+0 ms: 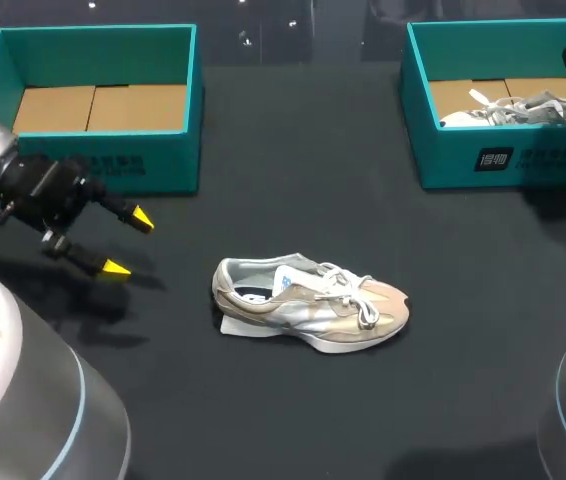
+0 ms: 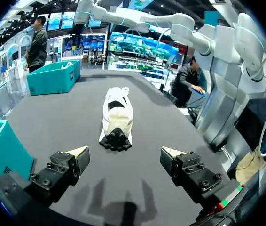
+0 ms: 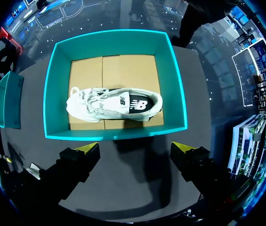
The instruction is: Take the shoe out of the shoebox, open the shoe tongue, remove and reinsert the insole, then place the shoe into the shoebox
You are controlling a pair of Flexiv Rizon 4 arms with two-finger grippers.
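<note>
The left fingers (image 2: pixel 124 153) stand spread and released, holding nothing. Ahead of them, apart, a beige and white shoe (image 2: pixel 118 115) lies on the dark counter (image 2: pixel 72 117), heel toward them and outside both boxes. Beside these fingers stands the teal left shoebox (image 1: pixel 93 165), with faint print on its front wall. The right fingers (image 3: pixel 136 149) are released too, above the right shoebox (image 3: pixel 114 134). Ahead of them a white shoe (image 3: pixel 100 104) stands upright on the cardboard inside, with a logo on its dark insole. White print marks that box's front, too small to make out.

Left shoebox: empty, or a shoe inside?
Empty. The left shoebox shows only bare cardboard floor in the head view; one shoe lies on the table, a second shoe sits in the right shoebox.
</note>
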